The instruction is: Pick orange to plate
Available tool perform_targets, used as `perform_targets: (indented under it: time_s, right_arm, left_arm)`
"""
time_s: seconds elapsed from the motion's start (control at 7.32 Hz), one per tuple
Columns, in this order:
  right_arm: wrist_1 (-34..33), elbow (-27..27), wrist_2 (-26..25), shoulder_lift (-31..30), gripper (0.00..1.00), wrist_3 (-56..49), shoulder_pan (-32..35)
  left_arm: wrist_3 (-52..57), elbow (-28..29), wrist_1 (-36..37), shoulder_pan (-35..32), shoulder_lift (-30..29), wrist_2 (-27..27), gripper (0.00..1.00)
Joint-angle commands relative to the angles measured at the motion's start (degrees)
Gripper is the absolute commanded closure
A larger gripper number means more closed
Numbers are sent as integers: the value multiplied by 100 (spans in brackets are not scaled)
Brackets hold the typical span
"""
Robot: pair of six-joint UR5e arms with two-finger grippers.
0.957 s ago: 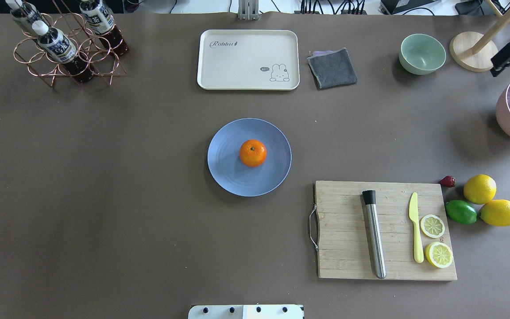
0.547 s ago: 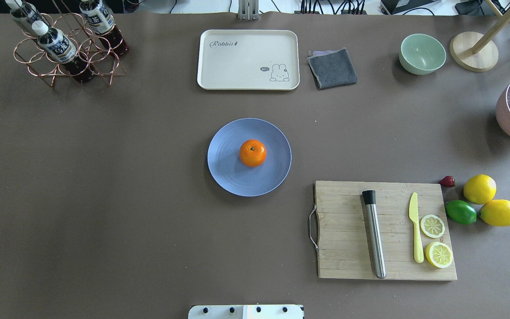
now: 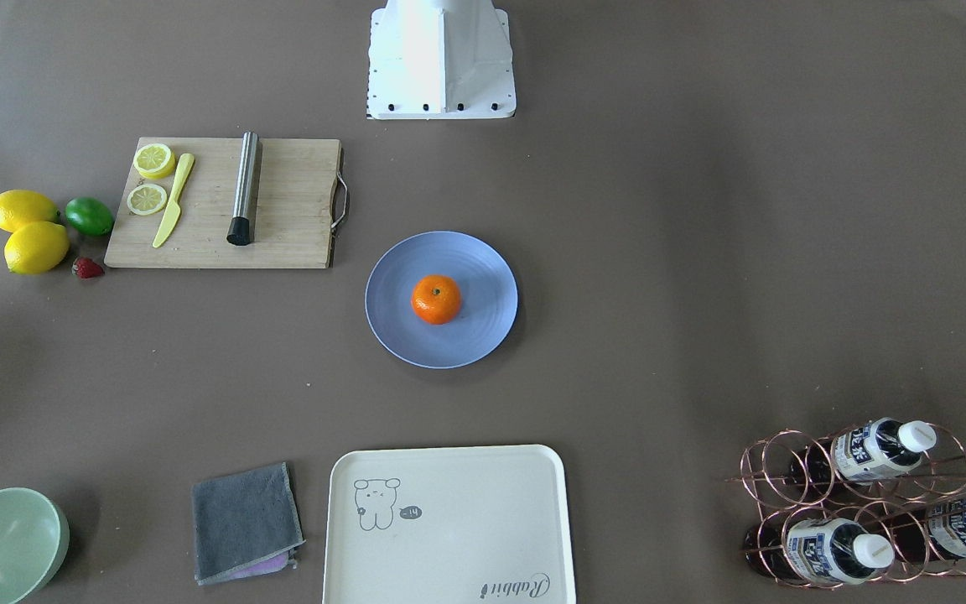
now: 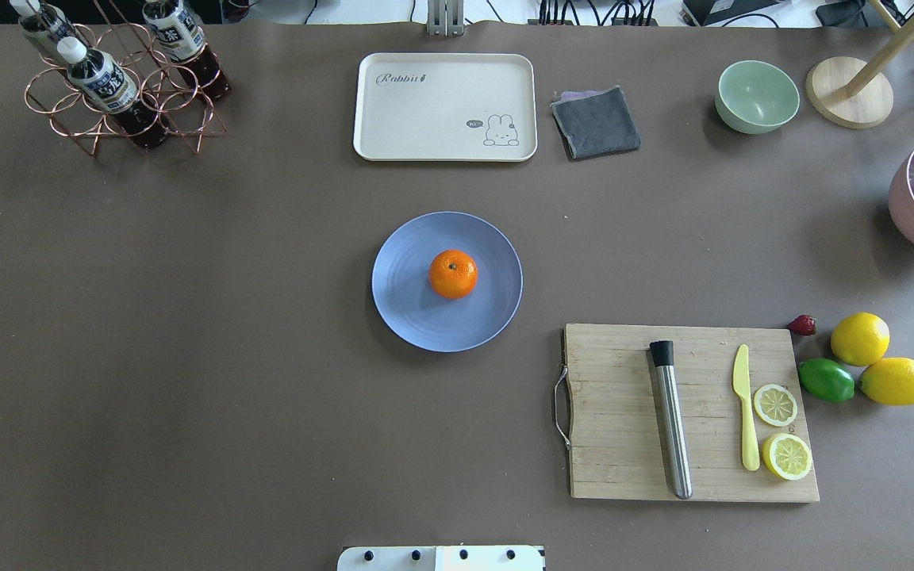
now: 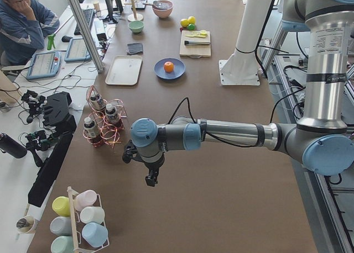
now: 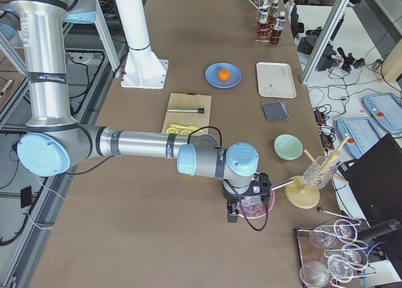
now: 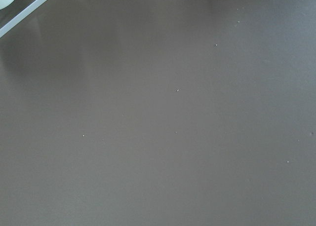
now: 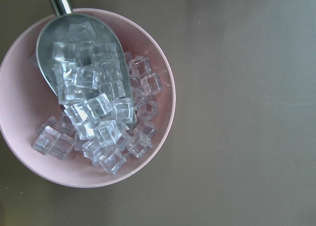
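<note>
Blue-lavender plate [image 4: 405, 309] carries orange [image 4: 452, 274], stem dot up; both jaws: open.

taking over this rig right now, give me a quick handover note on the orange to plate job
Left gripper: over bare table at the table's left end, far from the fruit; open.
Right gripper: at the right end, above the pink ice bowl; open.
Orange: rests near the middle of the plate, clear of both grippers.
Done: orange is on the plate.
Left: nothing visible for this job.
</note>
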Motion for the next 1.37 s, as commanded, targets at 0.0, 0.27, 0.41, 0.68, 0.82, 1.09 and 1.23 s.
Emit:
perform_targets:
  time_s: [0.0,0.27,0.41,0.68,0.82,1.09,1.23]
  right_arm:
    - [-7,4,32,-16,0,24,21]
    - [-7,65,163,28,0,172,21]
    - [-7,66,207,28,0,252,21]
    - [2,74,304,11,0,244,12]
    - [2,74,304,2,0,244,12]
    - [2,66,304,-7,0,235,12]
    - [11,83,313,-7,0,226,12]
  left_arm:
    - [-9,10,2,0,-6,9,2]
    - [-61,45,11,0,-41,26,2]
    - [-62,54,11,0,-50,35,2]
    - [-53,37,11,-9,-50,70,2]
    - [-53,36,11,-9,-41,70,2]
    - [-44,45,11,-9,-24,70,2]
    - [-53,37,11,-9,-24,70,2]
